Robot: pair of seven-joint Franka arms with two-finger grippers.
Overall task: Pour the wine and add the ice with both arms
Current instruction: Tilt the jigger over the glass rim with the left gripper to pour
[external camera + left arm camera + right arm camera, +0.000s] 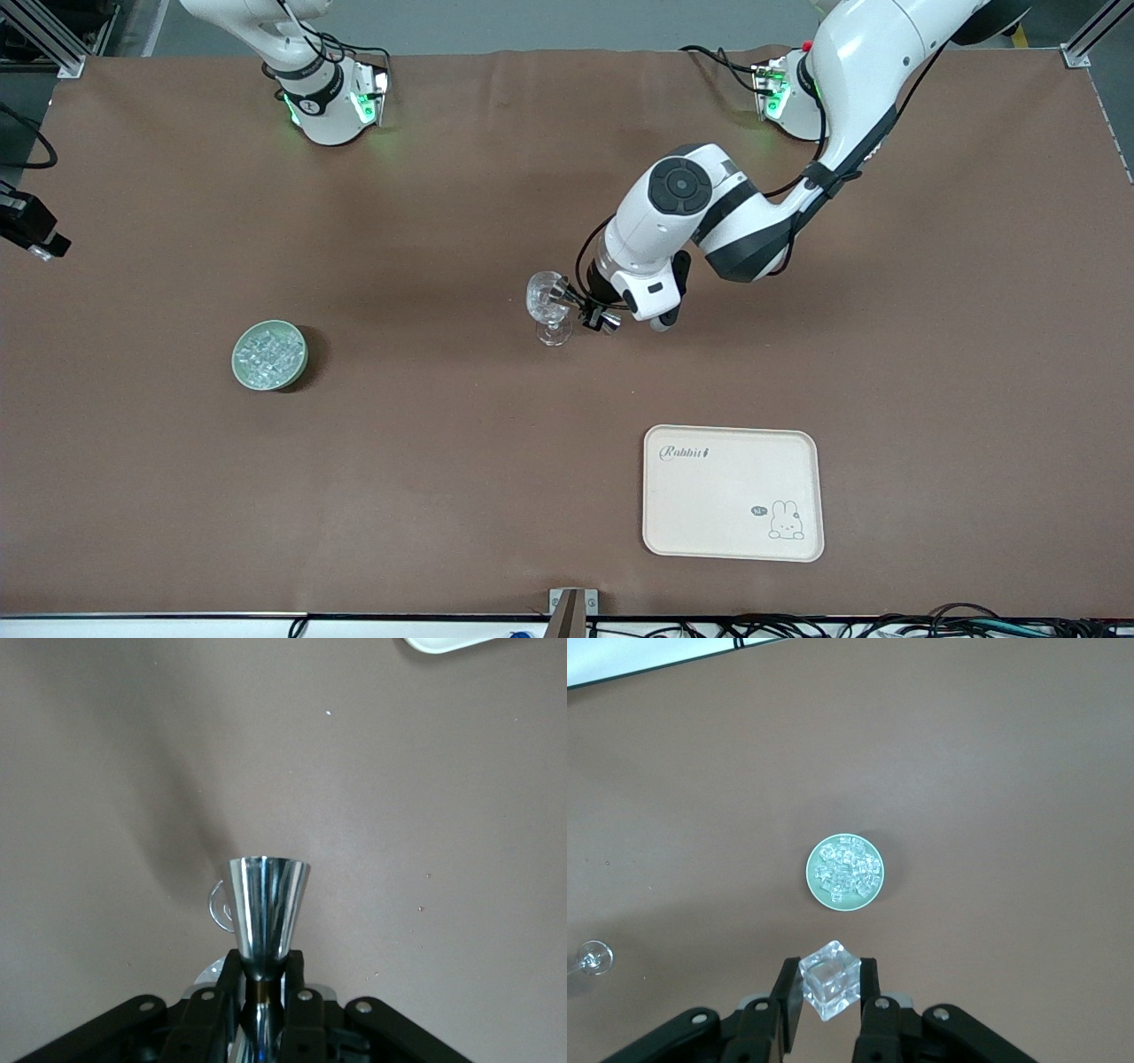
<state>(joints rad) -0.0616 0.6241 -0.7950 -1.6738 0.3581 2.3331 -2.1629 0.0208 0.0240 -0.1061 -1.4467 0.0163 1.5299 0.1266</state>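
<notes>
The clear stemmed goblet (pixel 547 306) stands upright mid-table. My left gripper (pixel 592 315) is shut on the waist of a silver double-cone jigger (pixel 266 899). The jigger is tipped on its side with one mouth at the goblet's rim (pixel 218 905). My right gripper (pixel 829 992) is shut on one clear ice cube (pixel 830 979), high over the table beside the green bowl. That bowl (pixel 269 355) (pixel 845 872) holds several ice cubes toward the right arm's end. The right arm's black hand shows at the front view's edge (pixel 40 248).
A cream rabbit tray (pixel 733 492) lies bare near the front camera, toward the left arm's end; its corner shows in the left wrist view (pixel 443 642). The goblet's foot shows in the right wrist view (pixel 594 957). Brown cloth covers the table.
</notes>
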